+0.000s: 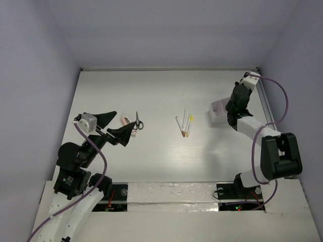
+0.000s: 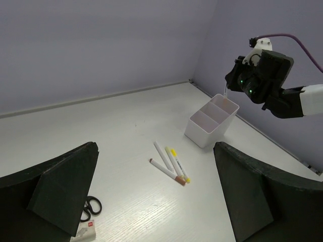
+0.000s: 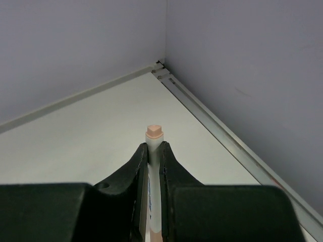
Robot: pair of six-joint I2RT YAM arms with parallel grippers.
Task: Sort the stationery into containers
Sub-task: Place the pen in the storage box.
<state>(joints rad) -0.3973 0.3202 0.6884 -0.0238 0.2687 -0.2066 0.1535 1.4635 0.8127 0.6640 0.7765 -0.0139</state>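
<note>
right gripper (image 3: 154, 151): clamped on pen (image 3: 154, 132), long axis upright | box (image 2: 207, 132): directly below, far right; tip seemingly over its right compartment | left gripper (image 1: 117, 127): wide, empty, near left by scissors (image 1: 138, 121)

The left arm (image 1: 83, 151) sits folded low near its base, and the left gripper (image 1: 118, 126) has its 2 fingers spread wide. The right arm (image 1: 275, 151) reaches forward. The right gripper (image 3: 154, 151) points forward, jaws pinched on a pen (image 3: 154, 132).
</note>
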